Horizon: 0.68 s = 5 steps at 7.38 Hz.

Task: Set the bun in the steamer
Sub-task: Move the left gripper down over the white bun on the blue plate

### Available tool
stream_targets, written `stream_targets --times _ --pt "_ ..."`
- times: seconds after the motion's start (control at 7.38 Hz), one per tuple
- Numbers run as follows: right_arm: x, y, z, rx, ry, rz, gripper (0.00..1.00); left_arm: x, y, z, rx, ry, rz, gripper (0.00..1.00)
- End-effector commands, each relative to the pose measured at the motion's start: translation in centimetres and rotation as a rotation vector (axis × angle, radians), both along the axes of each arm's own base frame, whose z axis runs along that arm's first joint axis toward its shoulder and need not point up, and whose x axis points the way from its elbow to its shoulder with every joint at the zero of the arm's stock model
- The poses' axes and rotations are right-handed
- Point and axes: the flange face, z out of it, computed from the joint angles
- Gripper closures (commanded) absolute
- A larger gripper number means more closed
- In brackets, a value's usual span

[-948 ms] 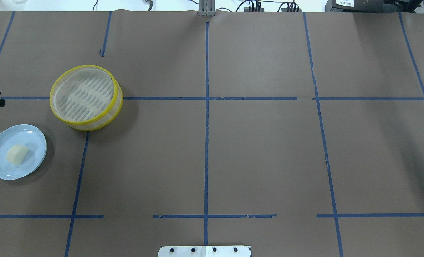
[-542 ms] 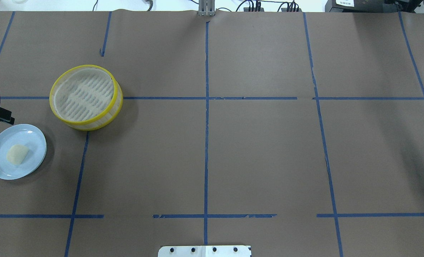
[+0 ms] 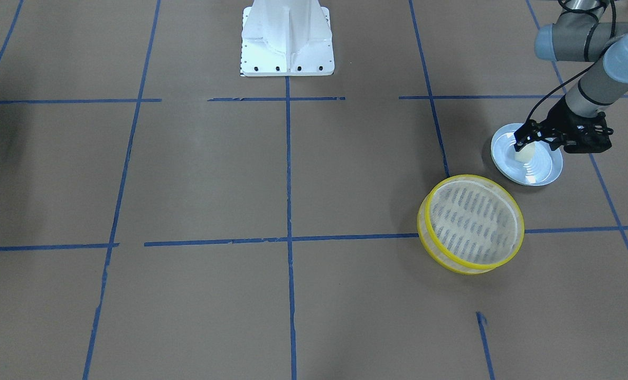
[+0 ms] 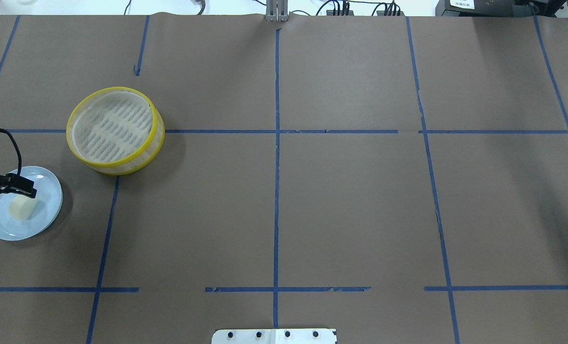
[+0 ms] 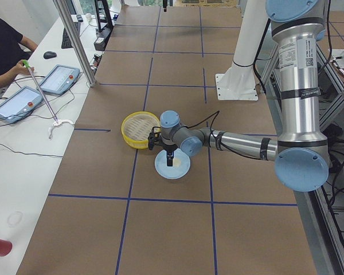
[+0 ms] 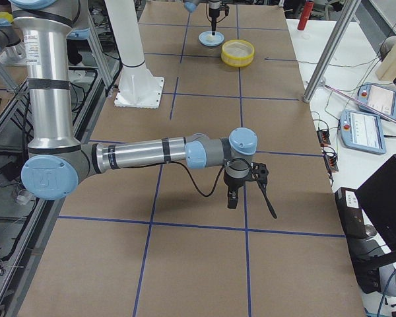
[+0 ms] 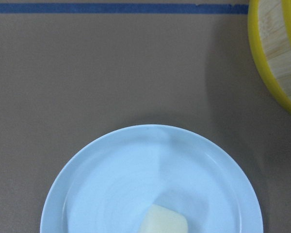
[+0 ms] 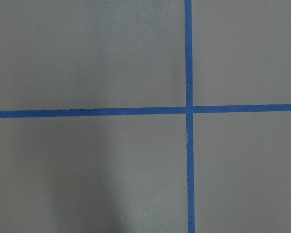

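The bun [image 3: 526, 153] is a small cream-white lump on a pale blue plate [image 3: 538, 171] at the table's left side; it also shows in the overhead view [image 4: 23, 209] and the left wrist view [image 7: 165, 224]. The steamer [image 4: 112, 126] stands empty just beyond and to the right of the plate [image 4: 47, 210], its yellow rim also in the front view [image 3: 472, 221]. My left gripper [image 3: 519, 141] hangs over the plate, just above the bun's far edge, and looks open. My right gripper [image 6: 234, 198] hovers over bare table far to the right; it is open.
The table is covered in brown paper with a blue tape grid. The white robot base [image 3: 287, 42] sits at the middle of the near edge. Tablets [image 5: 17, 103] and cables lie on the side bench beyond the far edge.
My left gripper has come in from the table's left edge and moved toward me, from beside the steamer to over the plate and bun. Bun, plate and steamer have not moved.
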Motion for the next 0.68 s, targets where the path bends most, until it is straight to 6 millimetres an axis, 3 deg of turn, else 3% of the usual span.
stream_targets --times 0.0,0.14,0.54 --pt "0.0 0.0 0.0 0.0 0.0 0.0 0.0 0.5 0.2 2.2 0.0 -0.001 0.01 0.0" --pt "0.0 0.0 0.0 0.0 0.0 0.0 0.0 0.5 0.2 3.5 0.019 0.014 0.011 0.0" --pt "-0.1 0.0 0.0 0.001 0.0 -0.001 0.0 1.1 0.6 3.7 0.023 0.019 0.024 0.0"
